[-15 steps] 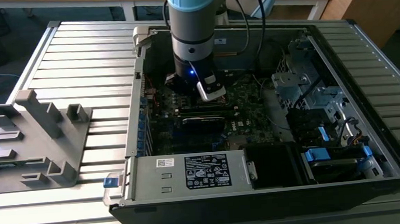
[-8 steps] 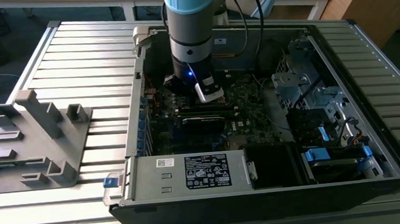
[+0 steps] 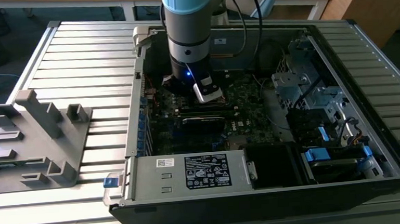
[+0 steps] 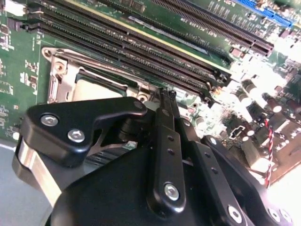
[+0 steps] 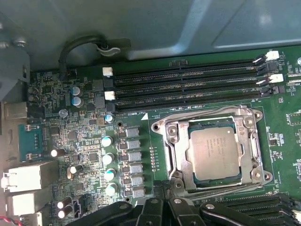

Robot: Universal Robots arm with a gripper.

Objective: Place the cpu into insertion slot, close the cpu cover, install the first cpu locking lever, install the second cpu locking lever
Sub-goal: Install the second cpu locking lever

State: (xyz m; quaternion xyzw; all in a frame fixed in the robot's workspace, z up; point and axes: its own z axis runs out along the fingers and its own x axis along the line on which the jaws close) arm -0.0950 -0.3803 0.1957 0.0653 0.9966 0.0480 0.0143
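An open computer case sits on a slatted metal worktop beside a grey fixture at frame left, wooden furniture behind, as the end effector, fingers pressed together and empty, hovers by the cpu seated under the closed cpu cover.

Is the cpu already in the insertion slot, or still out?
In. The cpu lies flat inside the insertion slot, with the cpu cover framing it.

1. The cpu, a square chip with a dull silver-grey face, lies flat in the insertion slot.
2. The cpu cover, a thin silver frame, lies closed around the chip's face.
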